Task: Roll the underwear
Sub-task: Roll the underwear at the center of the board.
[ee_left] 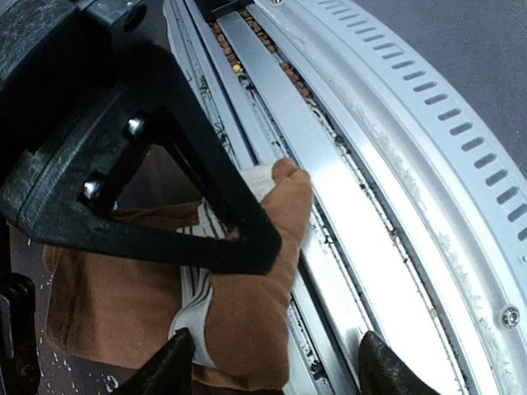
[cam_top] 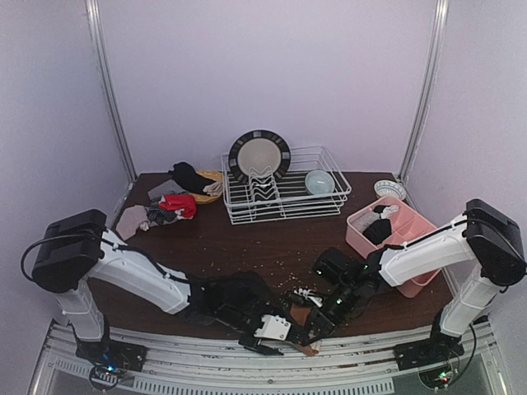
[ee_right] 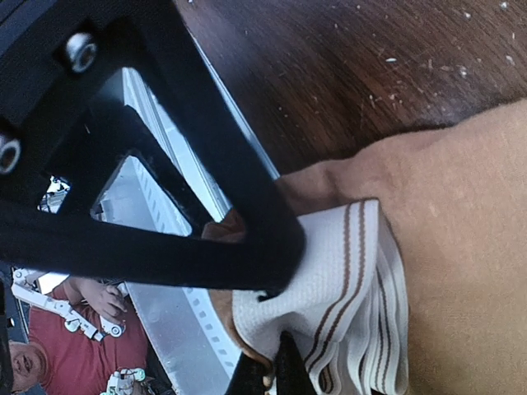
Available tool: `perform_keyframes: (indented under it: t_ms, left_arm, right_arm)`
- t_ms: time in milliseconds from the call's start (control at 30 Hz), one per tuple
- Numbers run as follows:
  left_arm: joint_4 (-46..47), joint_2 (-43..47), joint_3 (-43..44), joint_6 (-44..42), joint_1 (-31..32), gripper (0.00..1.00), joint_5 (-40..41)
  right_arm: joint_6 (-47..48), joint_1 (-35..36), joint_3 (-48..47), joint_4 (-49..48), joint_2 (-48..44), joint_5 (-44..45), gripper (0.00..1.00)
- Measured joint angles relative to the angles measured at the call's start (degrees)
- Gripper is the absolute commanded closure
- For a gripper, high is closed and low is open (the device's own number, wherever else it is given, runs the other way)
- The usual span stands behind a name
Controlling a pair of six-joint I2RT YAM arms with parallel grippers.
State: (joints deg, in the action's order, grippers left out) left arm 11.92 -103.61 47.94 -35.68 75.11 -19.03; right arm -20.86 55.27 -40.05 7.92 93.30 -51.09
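Pinching brown underwear (ee_right: pixel 461 247), right end effector (ee_right: pixel 276 366) is clamped shut; left end effector (ee_left: pixel 280 370) gapes over it; pink tray (cam_top: pixel 360 239) beyond holds black cloth (cam_top: pixel 378 231).

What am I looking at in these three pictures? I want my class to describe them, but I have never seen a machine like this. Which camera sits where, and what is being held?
The machine is a pair of robot arms, the left arm and the right arm, bolted at the near edge of a table. One picture looks down from above and behind them. The other two come from a camera on each wrist. On the table are a pile of underwear, a dish rack holding a plate, and a pink tray. The right gripper is shut on the striped waistband of the brown underwear. The left gripper stands open over the same garment.
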Motion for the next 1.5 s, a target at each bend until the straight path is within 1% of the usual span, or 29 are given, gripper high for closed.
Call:
perform_keyframes:
  t_ms: [133, 200, 233, 300, 367, 433, 467, 533, 567, 633, 700, 767, 900, 1033, 1167, 1267, 1367, 1500]
  left_arm:
    - [-0.04, -1.22, 1.31, -0.7, 0.0, 0.39, 0.17]
    - [-0.07, -1.9, 1.97, -0.94, 0.0, 0.46, 0.22]
    - [-0.04, -2.21, 2.21, -1.01, 0.0, 0.54, 0.28]
    - [-0.02, -2.69, 2.56, -1.14, -0.02, 0.73, 0.66]
    - [-0.09, -3.13, 3.06, -1.46, -0.13, 0.87, 1.33]
    - [-0.09, -3.43, 3.5, -1.68, -0.22, 0.97, 1.66]
    - [-0.13, -3.48, 3.5, -1.77, -0.22, 1.0, 1.7]
    - [-0.13, -3.54, 3.5, -1.73, -0.22, 1.0, 1.7]
    - [-0.11, -3.54, 3.5, -1.53, -0.22, 1.0, 1.73]
    - [-0.04, -3.56, 3.5, -0.9, -0.42, 1.0, 1.4]
    - [0.04, -3.67, 3.48, 0.11, -1.01, 1.0, 0.22]
    - [0.02, -3.76, 3.48, 1.57, -1.79, 1.0, -1.57]
    - [-1.03, -3.78, 3.5, 5.86, -3.8, 1.0, -6.6]
    - [-3.61, -4.11, 4.31, 10.58, -5.66, 1.0, -11.5]
    - [-8.74, -6.47, 8.59, 14.73, -7.34, 1.0, -16.39]
    - [-13.57, -9.05, 12.7, 17.53, -8.92, 1.0, -21.75]
    - [-17.03, -11.52, 15.54, 20.28, -10.62, 1.0, -27.93]
    - [-20.17, -14.05, 18.25, 23.85, -12.59, 1.0, -33.53]
  right_arm:
    - [0.02, 0.0, 0.0, 0.0, 0.04, 0.0, 1.0]
    - [0.02, 0.0, 0.0, 0.0, 0.04, 0.0, 1.0]
    - [0.02, 0.0, 0.0, 0.0, 0.04, 0.0, 1.0]
    - [0.02, 0.0, 0.0, 0.04, 0.04, 0.0, 1.0]
    - [0.04, 0.02, 0.02, 0.33, 0.04, -0.15, 1.0]
    - [0.02, 0.0, 0.04, 0.46, 0.04, -0.22, 1.0]
    - [0.02, 0.0, 0.04, 0.5, 0.04, -0.22, 1.0]
    - [-0.11, 0.0, 0.11, 0.5, 0.04, -0.24, 0.98]
    - [-0.17, 0.0, 0.17, 0.39, 0.0, -0.24, 0.91]
    - [-0.81, 0.0, 0.39, 0.07, -0.31, -0.17, 0.73]
    - [-1.53, 0.02, 1.03, -0.48, -1.38, 0.02, 0.64]
    - [-2.05, 0.0, 1.92, -1.27, -3.82, 1.44, 0.58]
    - [-3.96, 0.0, 4.7, -2.6, -10.75, 7.02, 0.57]
    - [-5.35, 0.0, 8.48, -3.56, -19.47, 16.59, 0.57]
    - [-6.29, 0.63, 11.67, -3.98, -28.35, 26.88, 0.56]
    - [-6.54, 1.64, 14.47, -4.63, -35.69, 34.71, 0.57]
    - [-5.62, 2.1, 15.8, -4.17, -40.89, 38.99, 0.57]
    - [-2.99, 3.67, 14.84, -2.08, -41.94, 41.24, 0.55]
